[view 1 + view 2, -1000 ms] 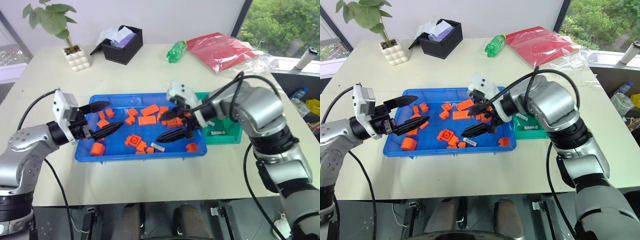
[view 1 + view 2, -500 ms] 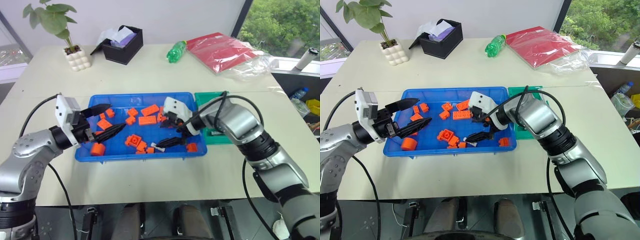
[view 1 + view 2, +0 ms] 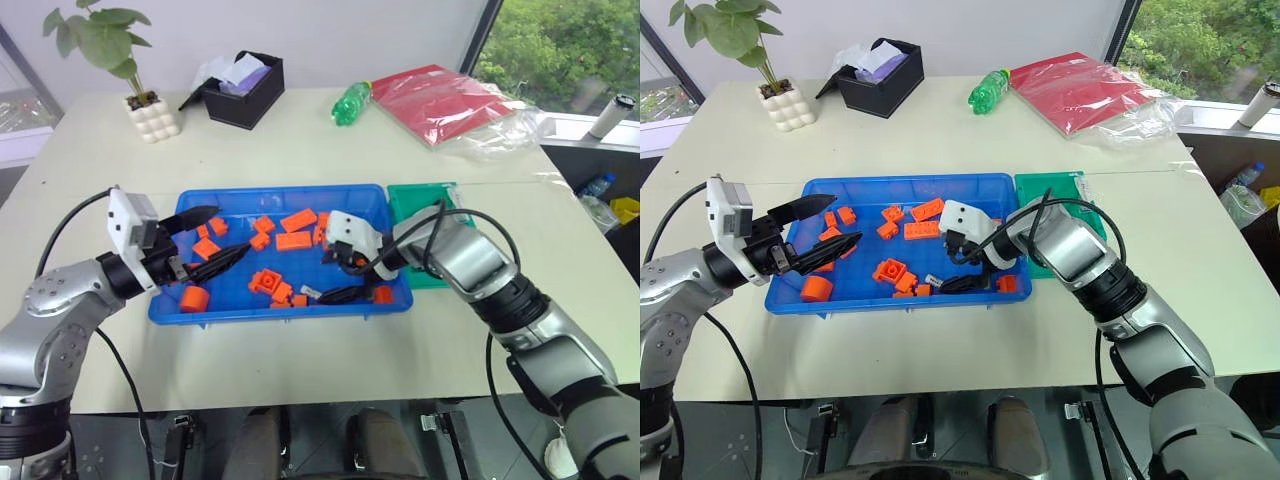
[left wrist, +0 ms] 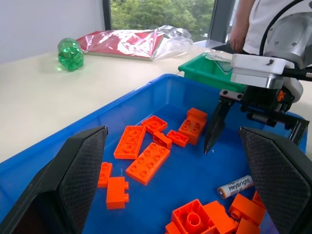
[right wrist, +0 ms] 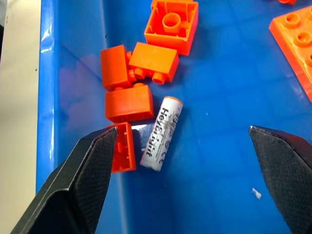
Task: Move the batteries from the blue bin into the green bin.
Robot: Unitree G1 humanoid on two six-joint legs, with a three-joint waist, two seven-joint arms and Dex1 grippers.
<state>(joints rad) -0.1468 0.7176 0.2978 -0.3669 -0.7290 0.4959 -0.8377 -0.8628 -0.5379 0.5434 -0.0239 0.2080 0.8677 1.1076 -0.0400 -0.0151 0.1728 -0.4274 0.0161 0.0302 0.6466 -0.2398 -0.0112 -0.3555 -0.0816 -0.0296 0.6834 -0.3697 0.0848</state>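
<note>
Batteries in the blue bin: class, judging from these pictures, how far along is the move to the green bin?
Done: nothing can be confirmed; the green bin is largely hidden behind the right arm. In hand: the right gripper hangs open over one battery lying among orange bricks in the blue bin, not gripping it. Left: closing on it, lifting and carrying it across. The left gripper is open and empty.

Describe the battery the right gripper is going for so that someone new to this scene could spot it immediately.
Find the blue bin in the middle of the table and go to its near edge, right of centre. The battery lies flat there between the open fingers of the right gripper, beside orange bricks. It is the only silver-white cylinder, with printed lettering.
</note>
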